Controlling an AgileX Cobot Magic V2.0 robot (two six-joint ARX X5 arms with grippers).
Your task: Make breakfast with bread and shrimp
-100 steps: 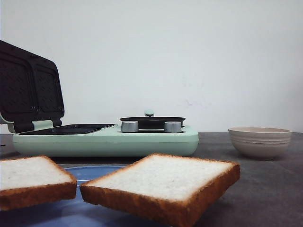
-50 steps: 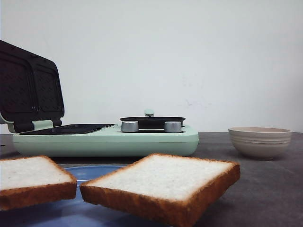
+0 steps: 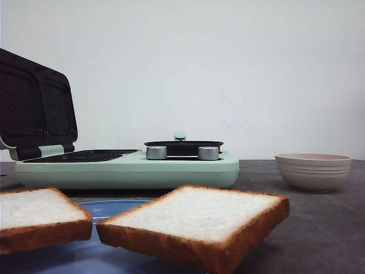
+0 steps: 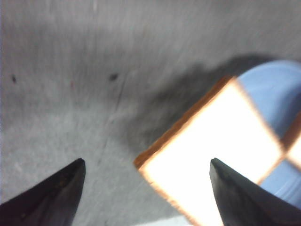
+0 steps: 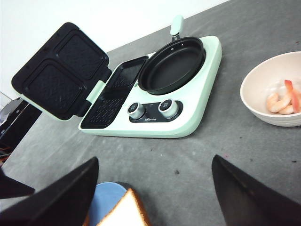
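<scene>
The counter (image 5: 263, 155) scene matches a second ago — nothing has moved, so the task is unstarted. The open maker (image 3: 125, 165) waits; bread (image 3: 199, 220) lies on the plate (image 3: 108, 206); left end effector (image 4: 146, 188) hovers spread above a slice — right end effector (image 5: 155, 197) spread too; shrimp (image 5: 281, 100) sit bowled.

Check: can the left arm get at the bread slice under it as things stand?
Probably yes. The left end effector is open, hanging above the bread slice, which overhangs the blue plate. Nothing lies between them, though one finger sits over bare table, so it may need re-centring.
</scene>
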